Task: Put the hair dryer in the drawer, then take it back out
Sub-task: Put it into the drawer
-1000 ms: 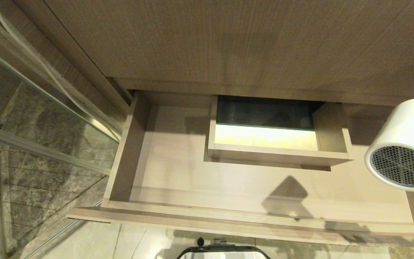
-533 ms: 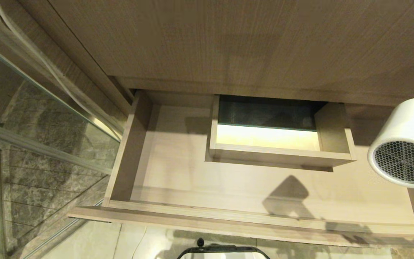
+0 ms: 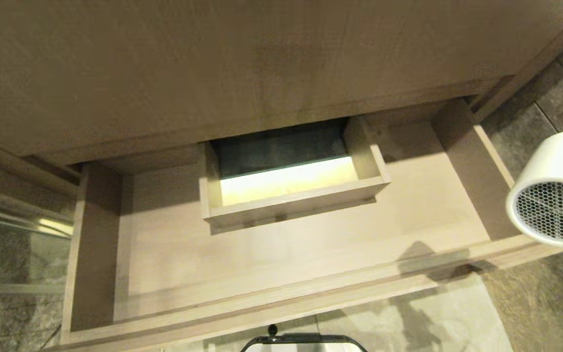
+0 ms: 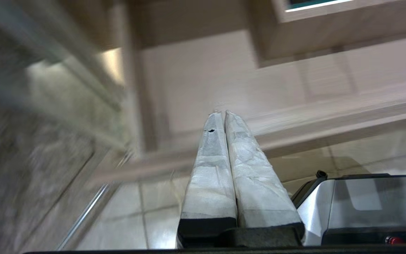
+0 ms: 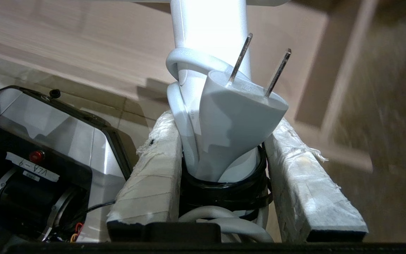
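Standing pulled out under wood panel (image 3: 262,58): drawer (image 3: 281,254), interior bare. Hanging just past drawer's right front corner, outside it: hair dryer (image 3: 555,190), grille facing camera. Clamping around dryer handle and bundled cord (image 5: 189,88): right gripper (image 5: 224,169). Idling before drawer front, fingers pressed together: left gripper (image 4: 223,113).

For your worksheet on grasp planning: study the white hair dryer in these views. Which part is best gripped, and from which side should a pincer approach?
Grip the hair dryer by its handle, coming from the handle's end below the barrel. The handle is narrow enough to fit between two fingers; the round barrel looks too wide. The right pincer already clamps it there, its padded fingers flanking the bundled cord and plug.
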You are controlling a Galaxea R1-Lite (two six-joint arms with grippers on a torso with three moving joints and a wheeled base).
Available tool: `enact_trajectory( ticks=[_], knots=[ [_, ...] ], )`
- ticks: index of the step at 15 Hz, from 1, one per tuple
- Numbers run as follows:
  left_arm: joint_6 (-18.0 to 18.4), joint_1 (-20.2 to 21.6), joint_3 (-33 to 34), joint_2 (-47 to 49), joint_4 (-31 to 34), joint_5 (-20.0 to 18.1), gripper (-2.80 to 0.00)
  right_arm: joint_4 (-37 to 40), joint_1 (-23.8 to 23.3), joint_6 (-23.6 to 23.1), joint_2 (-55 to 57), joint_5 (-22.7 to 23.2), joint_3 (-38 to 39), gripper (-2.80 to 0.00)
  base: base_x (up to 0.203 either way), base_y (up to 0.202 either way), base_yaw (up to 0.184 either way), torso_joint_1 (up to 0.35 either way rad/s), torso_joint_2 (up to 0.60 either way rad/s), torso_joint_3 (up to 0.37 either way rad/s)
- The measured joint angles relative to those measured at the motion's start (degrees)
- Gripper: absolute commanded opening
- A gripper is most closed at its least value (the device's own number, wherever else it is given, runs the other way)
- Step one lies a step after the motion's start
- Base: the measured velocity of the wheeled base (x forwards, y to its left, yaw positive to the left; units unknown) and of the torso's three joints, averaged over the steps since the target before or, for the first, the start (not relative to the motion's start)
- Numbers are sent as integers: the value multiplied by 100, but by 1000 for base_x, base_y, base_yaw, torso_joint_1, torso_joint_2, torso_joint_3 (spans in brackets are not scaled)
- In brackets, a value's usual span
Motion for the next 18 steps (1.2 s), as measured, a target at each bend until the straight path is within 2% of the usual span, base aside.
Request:
enact_trajectory(
  ticks=[11, 18],
  knots=[
    [1, 0, 0, 0, 0, 1, -280, -113, 14, 2, 92, -3, 6, -280, 0, 0, -8, 0, 0, 0],
    [-1, 0, 0, 0, 1, 0, -280, -587, -74, 26, 1465, -27, -494, -280, 0, 0, 0, 0, 0, 0]
  ],
)
